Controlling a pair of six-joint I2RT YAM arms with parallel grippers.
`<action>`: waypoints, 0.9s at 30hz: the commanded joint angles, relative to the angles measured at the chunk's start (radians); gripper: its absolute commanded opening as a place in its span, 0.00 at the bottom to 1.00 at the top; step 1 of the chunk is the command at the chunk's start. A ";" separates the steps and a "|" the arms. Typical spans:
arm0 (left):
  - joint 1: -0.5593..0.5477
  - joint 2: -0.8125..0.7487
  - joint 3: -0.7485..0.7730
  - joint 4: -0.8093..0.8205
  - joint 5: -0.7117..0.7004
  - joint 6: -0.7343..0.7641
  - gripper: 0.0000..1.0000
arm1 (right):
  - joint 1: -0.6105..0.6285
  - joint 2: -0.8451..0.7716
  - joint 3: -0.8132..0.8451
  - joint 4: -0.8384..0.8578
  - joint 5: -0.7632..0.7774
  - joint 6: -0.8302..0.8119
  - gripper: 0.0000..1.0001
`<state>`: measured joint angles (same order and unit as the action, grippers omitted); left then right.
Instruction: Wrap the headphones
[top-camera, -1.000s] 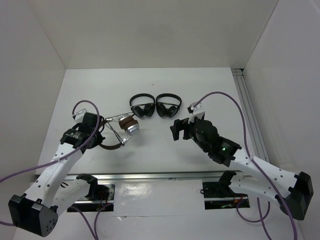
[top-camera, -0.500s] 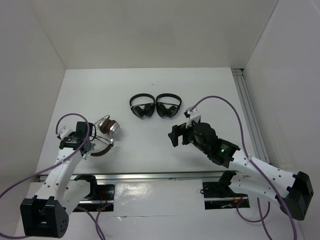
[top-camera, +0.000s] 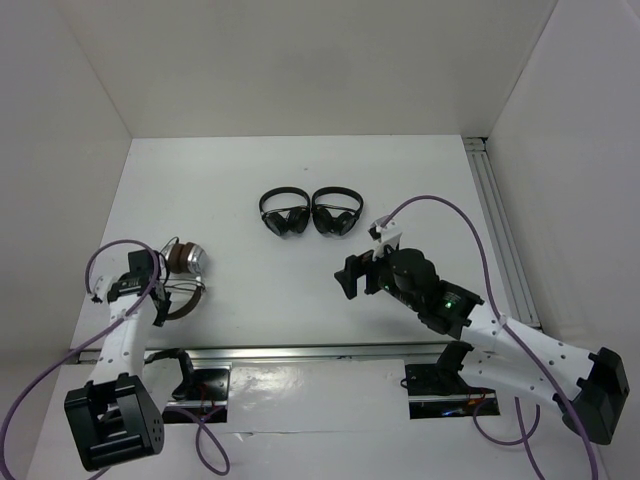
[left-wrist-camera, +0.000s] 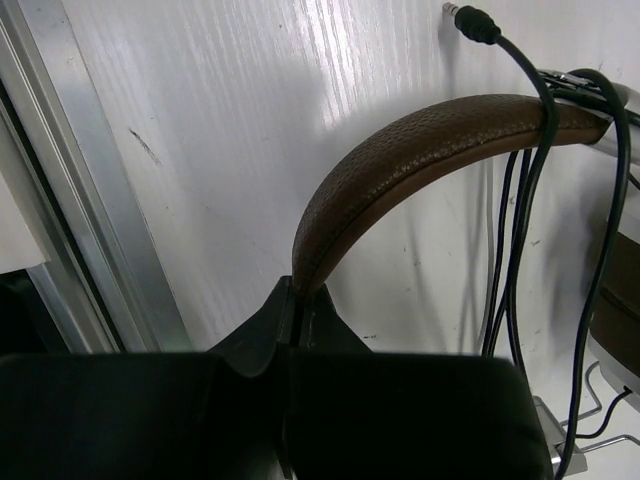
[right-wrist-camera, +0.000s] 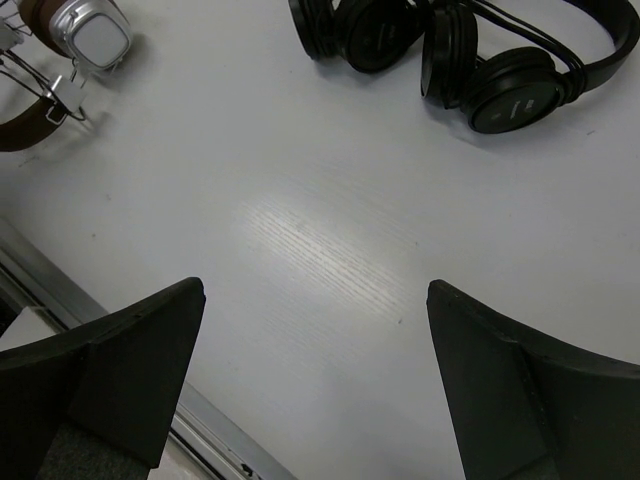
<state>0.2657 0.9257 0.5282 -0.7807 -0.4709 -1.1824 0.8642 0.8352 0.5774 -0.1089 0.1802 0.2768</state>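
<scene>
Left claw (left-wrist-camera: 298, 305) clamps headphones (left-wrist-camera: 400, 150), arm folded near its base.

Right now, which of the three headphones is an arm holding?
The brown-banded headphones on the left: the fingers of the left gripper pinch their headband. The two black headphones lie side by side, untouched.

In the left wrist view, the near end of the headphones (left-wrist-camera: 400, 160) was hidden inside the left gripper (left-wrist-camera: 300, 300), which clamped it. To the right of their band, 1 earcup (left-wrist-camera: 615, 300) was cut by the picture's edge, and the cable (left-wrist-camera: 525, 200) ran off the bottom. From overhead, the cable beside the headphones was too thin to trace. In the right wrist view, the headphones were cropped at the left edge, and the 2 black headphones (right-wrist-camera: 450, 40) to their right lost their tops.
</scene>
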 joint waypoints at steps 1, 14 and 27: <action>0.032 -0.018 -0.004 0.069 0.035 -0.016 0.03 | 0.007 -0.025 0.007 0.038 -0.013 0.010 0.99; 0.041 -0.047 -0.004 0.049 0.055 -0.008 0.69 | 0.016 -0.064 0.039 -0.002 -0.013 0.010 0.99; 0.041 -0.212 0.167 -0.031 0.173 0.046 1.00 | 0.016 0.057 0.303 -0.204 0.091 0.064 0.99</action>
<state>0.3000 0.7292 0.6067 -0.7895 -0.3313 -1.1576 0.8745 0.8753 0.7910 -0.2371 0.2283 0.3180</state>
